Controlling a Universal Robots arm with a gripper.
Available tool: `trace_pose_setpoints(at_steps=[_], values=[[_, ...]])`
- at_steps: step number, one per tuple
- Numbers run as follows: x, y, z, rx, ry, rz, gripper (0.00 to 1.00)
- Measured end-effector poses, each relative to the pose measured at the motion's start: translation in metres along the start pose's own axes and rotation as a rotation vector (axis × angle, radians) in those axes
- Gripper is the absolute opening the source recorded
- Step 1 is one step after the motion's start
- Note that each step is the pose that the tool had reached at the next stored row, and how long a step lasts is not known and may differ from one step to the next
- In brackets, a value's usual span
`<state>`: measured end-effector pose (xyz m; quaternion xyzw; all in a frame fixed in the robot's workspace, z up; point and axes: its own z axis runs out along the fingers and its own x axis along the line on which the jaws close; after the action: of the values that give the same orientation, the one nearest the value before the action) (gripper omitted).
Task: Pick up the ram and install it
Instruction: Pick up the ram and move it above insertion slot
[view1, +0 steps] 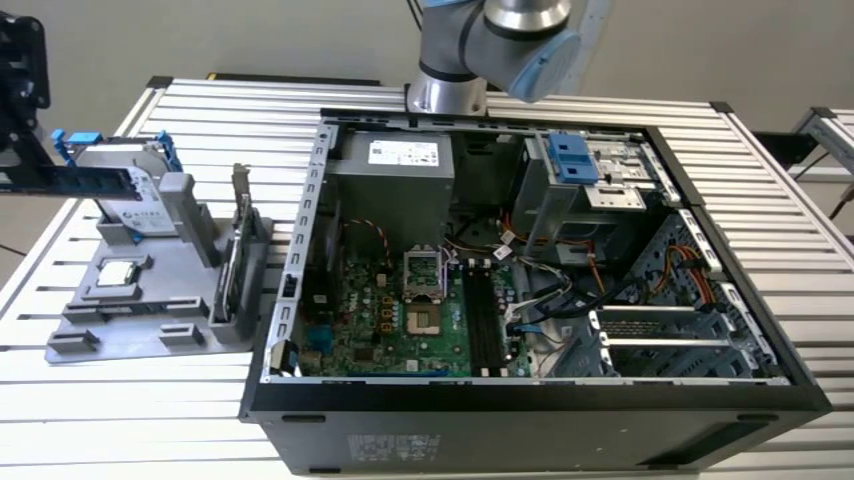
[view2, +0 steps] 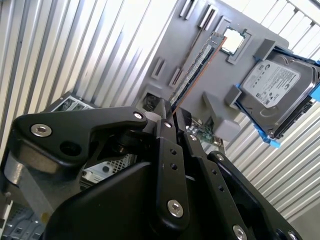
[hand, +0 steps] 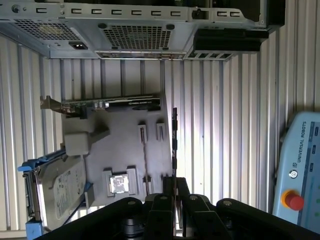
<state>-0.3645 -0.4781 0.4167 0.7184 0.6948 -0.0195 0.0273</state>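
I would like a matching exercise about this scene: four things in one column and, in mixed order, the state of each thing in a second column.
Things:
1. ram
2. hard drive
3. expansion card
4. processor chip

States:
A. lies flat in a pocket of the grey holder
B. gripped by the end effector
C. stands on edge, on the holder's side nearest the computer case
D. leans tilted, with blue rails on its sides

Pairs: 1-B, 2-D, 3-C, 4-A
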Motion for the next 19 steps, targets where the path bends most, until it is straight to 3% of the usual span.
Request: trace_pose_setpoints(at_steps=[19], values=[[0.0004,0.0171,-0.002,0.0,0.0,0.0,0.0]])
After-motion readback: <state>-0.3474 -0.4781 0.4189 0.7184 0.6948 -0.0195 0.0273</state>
